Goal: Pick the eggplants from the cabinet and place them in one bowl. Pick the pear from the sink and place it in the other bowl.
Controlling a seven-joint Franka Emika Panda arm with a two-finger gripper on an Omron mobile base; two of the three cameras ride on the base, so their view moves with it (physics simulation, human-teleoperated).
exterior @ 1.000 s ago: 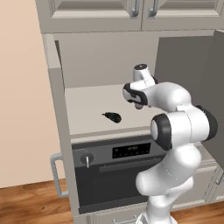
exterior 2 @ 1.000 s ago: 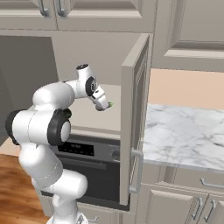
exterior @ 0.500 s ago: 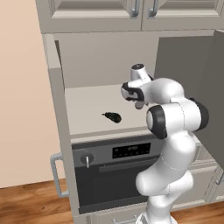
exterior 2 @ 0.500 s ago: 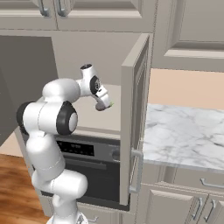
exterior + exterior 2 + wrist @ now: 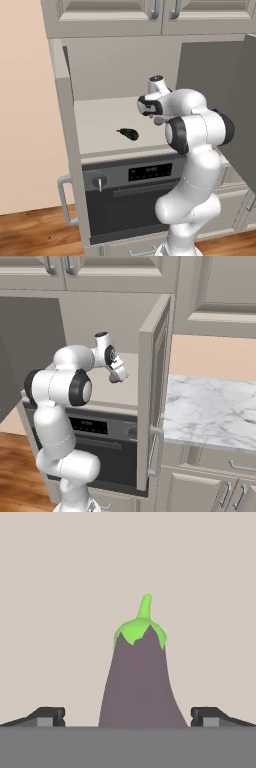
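- The tool [image 5: 128,717] stands wide open; in the hand view its two dark fingertips [image 5: 47,716] rise well apart at the bottom, one on each side of a dark purple eggplant with a green cap and stem [image 5: 141,679].
- That eggplant lies between the fingertips, touching neither, with its stem pointing away from the hand over the plain beige cabinet shelf [image 5: 60,612].
- In the left base view the white arm reaches into the open beige cabinet [image 5: 120,70]; the tool itself is hidden there behind the wrist.
- In the right base view the tool [image 5: 120,376] tilts down over the shelf, and a small spot of green shows just beside its tip.
- A second small dark eggplant [image 5: 128,133] lies on the shelf to the left of the arm, near the front edge and well apart from the tool.
- Both cabinet doors stand open; the right-hand door [image 5: 152,401] juts toward the cameras.
- A black oven with a grey control panel [image 5: 132,187] sits under the shelf.
- A white marbled bench [image 5: 210,411] runs to the right of the cabinet.
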